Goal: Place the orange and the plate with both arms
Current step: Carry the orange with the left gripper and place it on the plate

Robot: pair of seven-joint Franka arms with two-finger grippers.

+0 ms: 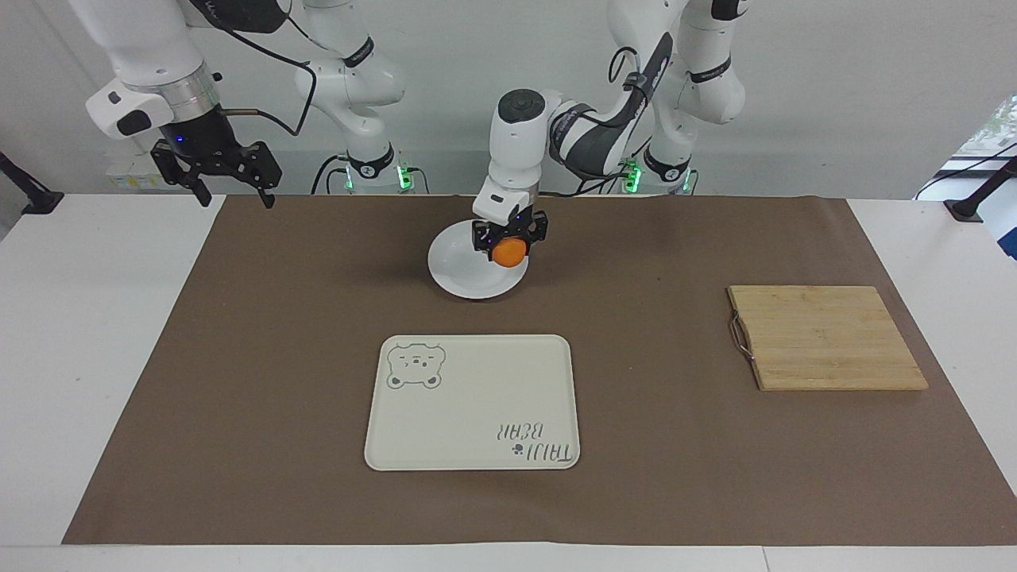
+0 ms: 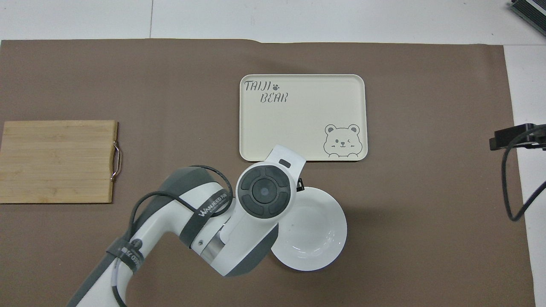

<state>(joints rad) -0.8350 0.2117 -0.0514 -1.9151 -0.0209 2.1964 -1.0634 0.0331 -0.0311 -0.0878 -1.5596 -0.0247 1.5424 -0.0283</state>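
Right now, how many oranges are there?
1: the orange is held in the left claw over the plate. None shows elsewhere.

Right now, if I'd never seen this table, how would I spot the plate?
Start at the brown mat covering the table, then find the cream tray with the bear drawing at its middle. The plate lies just nearer to the robots than that tray, under the left gripper, which holds the orange. It is the only round, plain white dish.

facing high, overhead steep, shared table [image 1: 95, 334]
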